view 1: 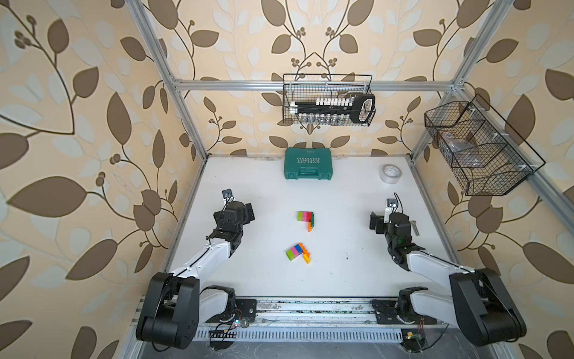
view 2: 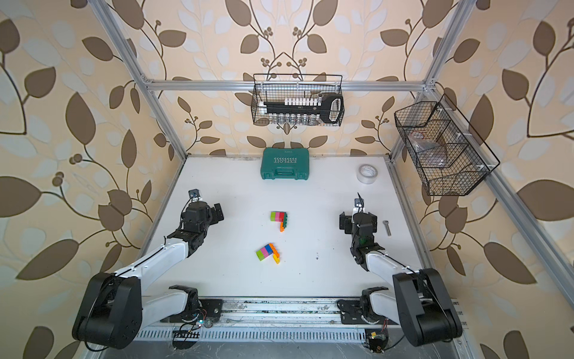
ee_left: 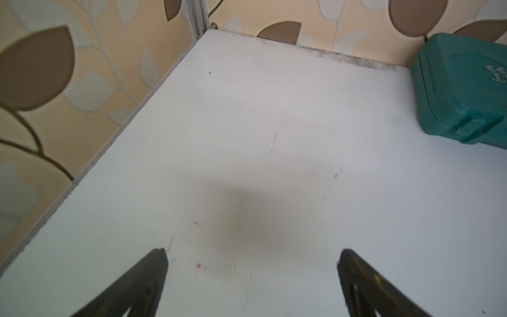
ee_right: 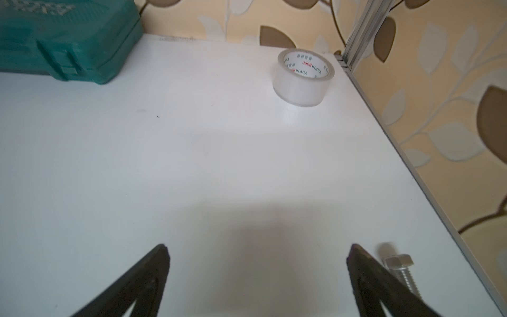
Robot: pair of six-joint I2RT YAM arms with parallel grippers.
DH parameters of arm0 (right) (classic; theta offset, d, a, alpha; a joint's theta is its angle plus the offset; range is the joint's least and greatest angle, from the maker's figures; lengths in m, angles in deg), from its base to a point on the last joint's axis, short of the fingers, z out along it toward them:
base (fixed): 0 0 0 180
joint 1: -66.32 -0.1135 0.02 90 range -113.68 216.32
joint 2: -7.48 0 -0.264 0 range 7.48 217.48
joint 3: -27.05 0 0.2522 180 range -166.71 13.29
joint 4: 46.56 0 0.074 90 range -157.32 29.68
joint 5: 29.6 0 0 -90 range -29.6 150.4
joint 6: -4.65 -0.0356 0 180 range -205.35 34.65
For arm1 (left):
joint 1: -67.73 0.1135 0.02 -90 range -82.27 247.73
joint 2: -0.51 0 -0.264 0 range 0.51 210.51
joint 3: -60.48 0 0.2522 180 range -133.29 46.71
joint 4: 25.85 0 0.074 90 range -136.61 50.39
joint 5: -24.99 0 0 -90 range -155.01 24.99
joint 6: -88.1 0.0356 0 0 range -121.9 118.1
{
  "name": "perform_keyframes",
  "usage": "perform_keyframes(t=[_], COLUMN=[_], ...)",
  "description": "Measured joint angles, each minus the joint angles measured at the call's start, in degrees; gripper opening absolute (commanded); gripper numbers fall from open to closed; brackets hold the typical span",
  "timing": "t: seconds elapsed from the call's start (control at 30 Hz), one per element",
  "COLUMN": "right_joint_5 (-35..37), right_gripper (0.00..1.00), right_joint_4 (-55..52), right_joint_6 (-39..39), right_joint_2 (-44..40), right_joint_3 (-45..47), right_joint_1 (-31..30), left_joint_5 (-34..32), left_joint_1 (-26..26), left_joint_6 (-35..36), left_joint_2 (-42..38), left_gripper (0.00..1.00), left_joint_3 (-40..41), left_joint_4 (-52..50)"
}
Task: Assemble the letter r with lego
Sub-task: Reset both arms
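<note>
Here, left gripper (ee_left: 251, 255) and right gripper (ee_right: 258, 251) agape and empty, flanking far lego cluster (view 1: 306, 219) and near lego cluster (view 1: 298, 252) in the middle of the table (view 1: 341, 267), each apt to skid or split under an off-centre pinch.

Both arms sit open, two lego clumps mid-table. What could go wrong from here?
1. The far lego clump and near lego clump lie loose and apart; pressing one may slide it or pop bricks off instead of joining.
2. The bolt lies right beside the open right end effector; a swing could knock it into the bricks.
3. Neither wrist view shows any lego, so the left end effector probably starts its approach blind.
</note>
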Motion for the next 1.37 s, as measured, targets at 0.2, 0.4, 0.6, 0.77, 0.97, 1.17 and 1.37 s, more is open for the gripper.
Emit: perform_keyframes(t=[0.2,0.4,0.6,0.77,0.97,1.17,1.37], right_joint_5=[-3.2,-8.0,-9.9,-10.3,-10.3,-10.4,-11.6], right_gripper=[0.98,0.98,0.98,0.99,0.98,0.98,0.98], right_joint_4=[14.1,14.9,15.3,15.3,15.3,15.0,13.8], right_joint_6=[1.6,1.3,1.3,1.1,1.1,1.1,0.8], right_joint_2=[12.6,12.9,12.9,12.9,12.9,12.9,13.4], right_joint_3=[-0.2,-2.5,-3.1,-3.1,-3.1,-3.2,-4.6], right_joint_1=[1.2,4.8,4.9,4.9,4.9,4.9,5.3], left_joint_5=[-1.5,-3.6,-2.4,1.9,4.2,5.1,5.1], left_joint_1=[0.4,0.4,0.8,2.5,3.4,3.4,3.4], left_joint_6=[1.4,3.7,6.2,7.4,7.6,7.7,7.7], left_joint_2=[3.8,10.5,16.4,16.7,17.6,17.6,17.6], left_gripper=[0.99,0.99,0.99,0.99,0.99,0.99,0.99], left_joint_3=[0.8,2.9,3.5,4.2,5.6,5.6,5.6], left_joint_4=[5.6,16.2,19.9,24.5,27.5,28.9,29.1])
